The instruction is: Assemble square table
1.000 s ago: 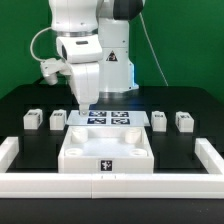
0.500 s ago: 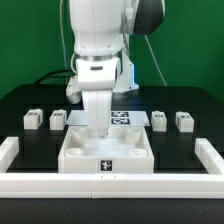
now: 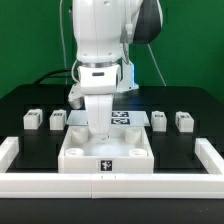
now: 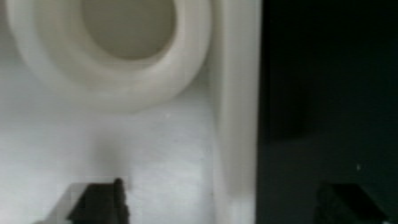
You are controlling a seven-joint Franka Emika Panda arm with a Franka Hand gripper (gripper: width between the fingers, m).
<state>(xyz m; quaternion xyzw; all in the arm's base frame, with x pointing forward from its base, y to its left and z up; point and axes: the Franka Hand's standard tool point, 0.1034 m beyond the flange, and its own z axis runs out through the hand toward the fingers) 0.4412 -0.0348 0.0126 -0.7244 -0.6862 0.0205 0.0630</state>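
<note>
The white square tabletop [image 3: 105, 150] lies with its rim up at the front middle of the black table. My gripper [image 3: 100, 130] hangs low over its far edge. In the wrist view the gripper [image 4: 228, 192] is open. One dark finger [image 4: 98, 205] is over the white tabletop surface [image 4: 143, 140]. The other finger [image 4: 356, 207] is over the black table, so the rim wall [image 4: 237, 100] runs between them. A round corner socket [image 4: 107, 40] shows close by. Four small white legs lie in a row: two at the exterior view's left [image 3: 32, 119] [image 3: 58, 119] and two at its right [image 3: 158, 119] [image 3: 183, 120].
The marker board [image 3: 122, 118] lies behind the tabletop, partly hidden by the arm. A long white border rail [image 3: 60, 184] runs along the front, with side pieces at the exterior view's left [image 3: 8, 150] and right [image 3: 212, 152].
The arm has swung from the exterior view's left to the middle and turned. The gripper has come down to the tabletop's far edge.
</note>
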